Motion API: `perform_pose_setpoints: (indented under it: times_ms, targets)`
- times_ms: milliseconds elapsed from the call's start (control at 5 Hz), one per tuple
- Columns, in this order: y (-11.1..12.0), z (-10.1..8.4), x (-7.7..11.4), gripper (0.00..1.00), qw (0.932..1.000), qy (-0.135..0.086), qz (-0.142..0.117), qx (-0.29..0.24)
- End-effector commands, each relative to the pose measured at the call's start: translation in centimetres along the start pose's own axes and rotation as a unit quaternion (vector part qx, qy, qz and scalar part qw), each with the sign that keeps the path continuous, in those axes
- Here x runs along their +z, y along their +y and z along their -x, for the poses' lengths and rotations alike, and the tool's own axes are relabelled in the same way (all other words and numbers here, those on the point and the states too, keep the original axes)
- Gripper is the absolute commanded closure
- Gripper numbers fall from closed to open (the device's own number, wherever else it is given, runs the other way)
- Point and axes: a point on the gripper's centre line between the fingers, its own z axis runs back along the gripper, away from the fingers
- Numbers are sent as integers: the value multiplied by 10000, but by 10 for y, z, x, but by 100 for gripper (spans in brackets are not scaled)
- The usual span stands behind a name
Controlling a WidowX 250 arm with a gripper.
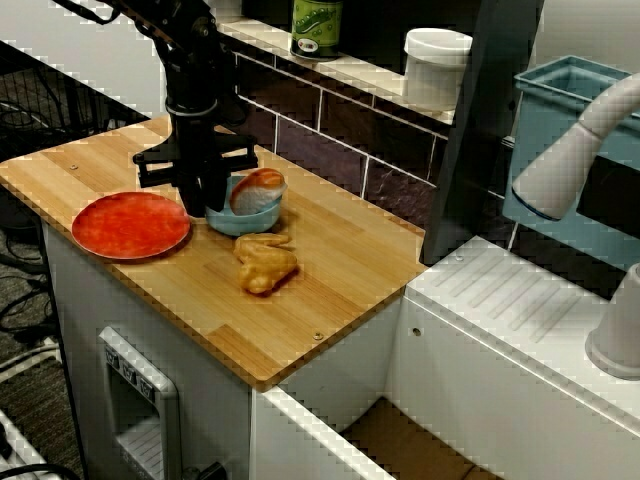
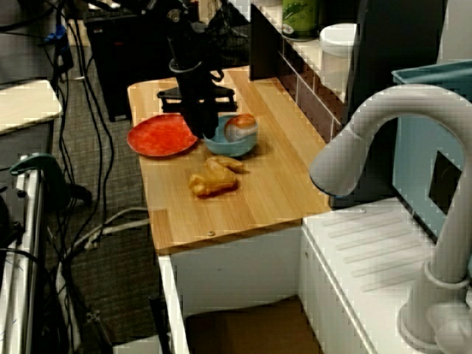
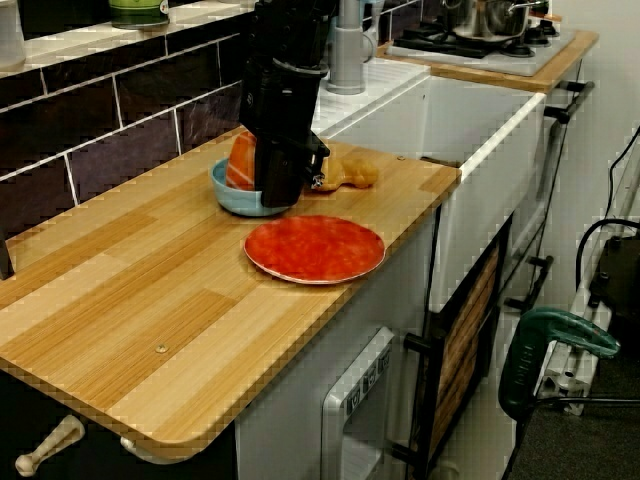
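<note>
Our gripper points straight down at the bowl, on the rim nearest the plate. The fingers look close together, but we cannot tell whether they pinch the rim. The bowl rests on the counter, not lifted, holding a sushi piece. A chicken piece lies just beside it.

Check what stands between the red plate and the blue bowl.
The gripper, its jaws down at the rim of the blue bowl, close beside the red plate; no other thing. The view from above shows it.
</note>
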Motion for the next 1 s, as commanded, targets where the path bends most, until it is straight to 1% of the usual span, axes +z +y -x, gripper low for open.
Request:
perform_pose_setpoints:
  times_ms: [0, 200, 400, 800]
  targets:
    - [5, 2, 17, 100, 9998, -82, 206, 7]
    - [6, -1, 27, 100, 9995, -5, 325, 16]
    - [8, -5, 42, 100, 9987, 87, 501, 72]
    - [6, -13, 71, 100, 9971, 223, 712, 119]
